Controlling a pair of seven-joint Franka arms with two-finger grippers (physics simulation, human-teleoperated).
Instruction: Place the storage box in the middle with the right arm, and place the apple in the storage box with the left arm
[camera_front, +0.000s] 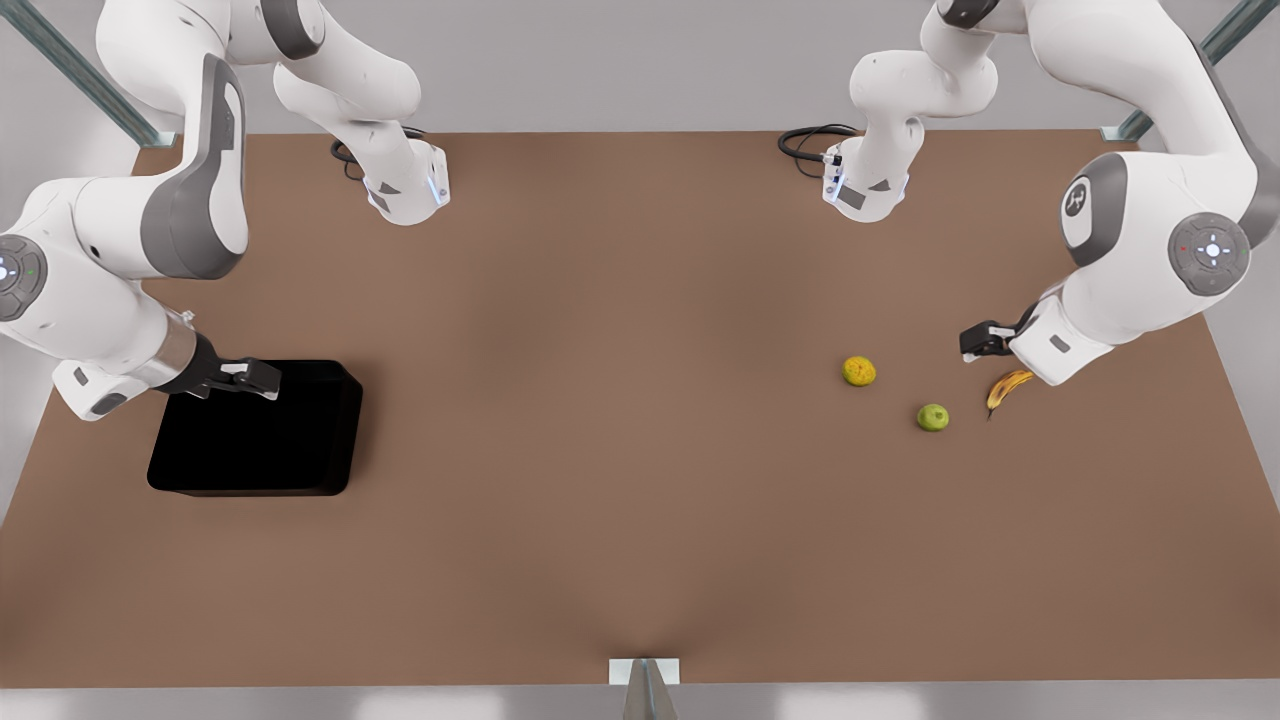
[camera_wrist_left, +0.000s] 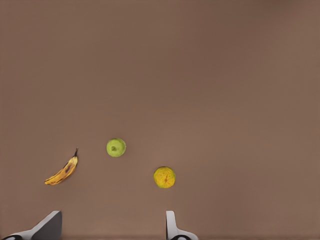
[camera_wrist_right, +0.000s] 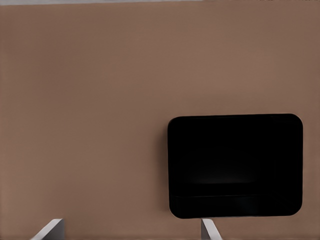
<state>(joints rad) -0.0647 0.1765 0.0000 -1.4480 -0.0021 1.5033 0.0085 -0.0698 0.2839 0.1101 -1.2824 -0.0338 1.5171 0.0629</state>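
The box (camera_front: 255, 430) sits at the front view's left under the right gripper (camera_front: 262, 380), fingers wide and empty for a rim grasp, while the left gripper (camera_front: 972, 345), also wide, hovers near the apple (camera_front: 932, 417).

Brown table (camera_front: 600, 450): storage box (camera_front: 255, 440), apple (camera_front: 932, 417), banana (camera_front: 1007, 386), orange fruit (camera_front: 859, 371).

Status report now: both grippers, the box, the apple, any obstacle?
Right gripper open, over storage box rim, front view's left. Left gripper open, near banana. Apple on table, untouched. Orange fruit close by.
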